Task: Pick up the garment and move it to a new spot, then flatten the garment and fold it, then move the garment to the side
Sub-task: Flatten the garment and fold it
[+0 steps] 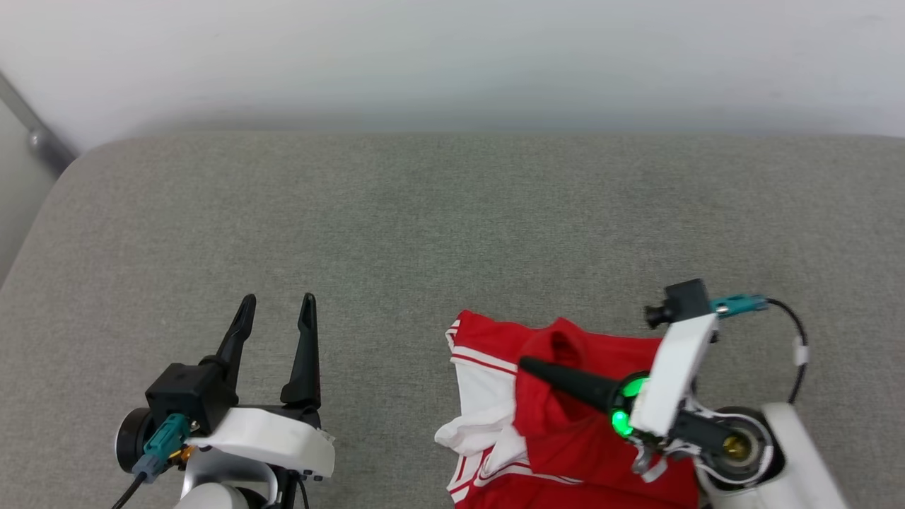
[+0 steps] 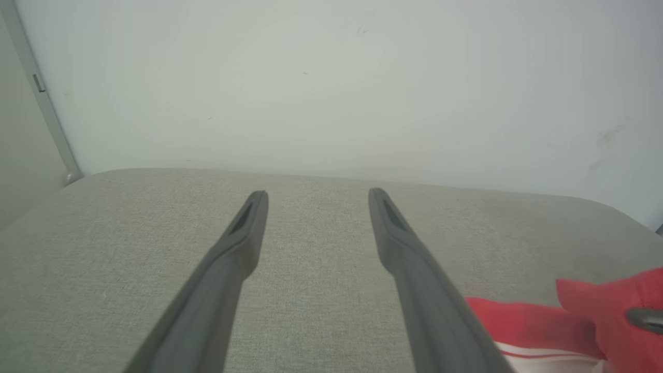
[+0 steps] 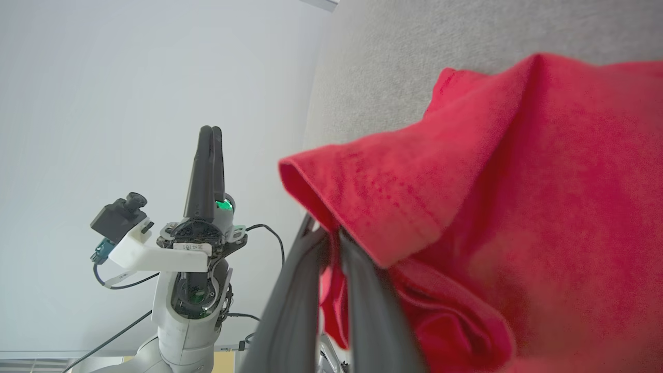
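Nearest the robot, at the lower right of the head view, the garment (image 1: 565, 452), a red jersey-style T-shirt with white short sleeves and red-and-white stripe trim, lies crumpled on the grey woven-fabric cushion (image 1: 424, 226). Its lower part runs off the bottom edge of that view. One white sleeve spills out on its left side.

The right gripper (image 1: 527, 365), two long dark fingers on a white wrist with a green light, lies almost level over the shirt and points toward the robot's left. Its fingers are pressed together on a raised fold of the red cloth. In the right wrist view the gripper (image 3: 329, 241) disappears under that fold, and the garment (image 3: 518, 207) drapes over the fingertips.

Well apart to the left, the left gripper (image 1: 278, 304) hovers above bare cushion, fingers spread wide and pointing away from the robot, with nothing between them. The left wrist view shows it (image 2: 317, 194) the same way, with the garment (image 2: 523, 321) at the lower right corner. The right wrist view catches it (image 3: 211, 129) side-on.

Beyond both grippers the cushion stretches bare to its rounded far edge. Behind that stands a plain white wall (image 1: 452, 56), with a grey metal rail (image 1: 35, 134) slanting at the far left.
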Robot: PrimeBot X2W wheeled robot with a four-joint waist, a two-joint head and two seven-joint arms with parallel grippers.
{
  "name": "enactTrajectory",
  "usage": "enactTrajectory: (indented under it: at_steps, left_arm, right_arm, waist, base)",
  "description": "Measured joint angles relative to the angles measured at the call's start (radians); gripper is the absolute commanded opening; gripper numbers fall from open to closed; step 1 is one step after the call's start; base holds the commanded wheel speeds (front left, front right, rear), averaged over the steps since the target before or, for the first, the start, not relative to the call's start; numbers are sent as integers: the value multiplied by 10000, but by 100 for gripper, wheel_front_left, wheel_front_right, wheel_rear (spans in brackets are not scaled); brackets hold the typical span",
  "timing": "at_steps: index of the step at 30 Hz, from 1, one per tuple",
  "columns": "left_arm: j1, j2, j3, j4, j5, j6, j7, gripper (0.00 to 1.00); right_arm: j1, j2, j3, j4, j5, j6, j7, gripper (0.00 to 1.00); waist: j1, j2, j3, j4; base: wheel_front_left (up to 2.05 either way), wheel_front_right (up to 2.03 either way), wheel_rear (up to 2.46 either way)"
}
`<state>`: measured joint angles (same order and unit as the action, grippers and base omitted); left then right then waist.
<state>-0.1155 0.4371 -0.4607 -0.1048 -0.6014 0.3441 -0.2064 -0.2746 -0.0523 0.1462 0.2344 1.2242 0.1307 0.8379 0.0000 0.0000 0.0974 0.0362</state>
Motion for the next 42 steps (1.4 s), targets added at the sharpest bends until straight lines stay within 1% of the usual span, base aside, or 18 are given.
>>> enactTrajectory:
  at_steps: [2,3,4,5,8,9,11,13,15,18,21,25,27,30,32,35,42]
  left_arm:
    - [-81,-19,0,59,-13,-8,0,100]
    - [-116,-33,-6,94,-19,-17,0,100]
    - [-127,-44,-6,125,-35,-27,-2,100]
    - [-126,-46,-4,153,-44,-59,-17,100]
    - [-125,-58,4,242,-88,-86,-69,100]
    - [-98,-86,13,288,-127,-96,-92,100]
    - [-93,-94,29,322,-148,-96,-127,100]
    - [-56,-104,25,339,-150,-96,-144,100]
    - [-47,-121,27,368,-151,-96,-169,100]
    - [-43,-140,42,454,-174,-96,-188,100]
    - [27,-167,94,529,-190,-98,-259,100]
    - [243,-167,190,656,-270,-111,-343,100]
    - [378,-153,259,696,-297,-155,-360,100]
    - [555,-52,378,761,-351,-184,-405,100]
    - [709,33,477,782,-347,-182,-435,100]
    - [1021,119,566,790,-328,-171,-449,100]
    - [1831,150,782,771,-278,-67,-522,100]
  right_arm:
    - [-141,8,700,234,165,0,-410,1]
    - [-181,12,1026,380,69,0,-623,20]
    - [-223,13,1260,535,-88,0,-861,80]
    - [-279,10,1503,690,-215,0,-1018,100]
    - [-389,17,1979,915,-313,0,-1469,100]
    - [-663,-178,2466,777,-702,0,-1770,100]
    - [-828,-566,2847,407,-1076,0,-2040,100]
    - [-891,-1053,3158,-35,-1569,2,-2466,100]
    - [-900,-1599,3306,-385,-2397,2,-3214,100]
    - [-863,-2495,2966,-359,-4324,0,-4531,100]
    - [-492,-2821,2048,-198,-5812,2,-5524,100]
    - [366,-2934,422,-190,-7442,0,-6629,100]
    - [854,-2865,-374,-389,-8069,0,-7124,100]
    - [1564,-2564,-1143,-947,-8794,0,-7766,100]
    - [1974,-2316,-1371,-1409,-9091,0,-8094,100]
    - [2572,-1977,-1438,-2117,-9359,2,-8410,100]
    - [3519,-1407,-1264,-3229,-9588,2,-8345,100]
  waist:
    - [0,0,47,97]
    - [0,0,66,142]
    - [0,0,82,180]
    - [0,0,97,207]
    - [0,0,94,246]
    - [0,0,93,200]
    - [0,0,88,141]
    - [0,0,59,70]
    - [0,0,5,-9]
    - [0,0,-90,-135]
    - [0,0,-208,-284]
    - [0,0,-423,-486]
    - [-1,0,-525,-608]
    - [-1,0,-668,-777]
    - [-1,0,-781,-876]
    - [-1,0,-979,-998]
    - [-1,0,-1341,-1104]
  base:
    - [0,0,0]
    - [0,0,0]
    - [0,0,0]
    - [0,0,0]
    - [0,0,0]
    - [0,0,0]
    - [0,0,0]
    - [0,0,0]
    - [0,0,0]
    - [0,0,0]
    - [0,0,0]
    - [0,0,0]
    - [0,0,0]
    - [0,0,0]
    - [0,0,0]
    - [0,0,0]
    - [0,0,0]
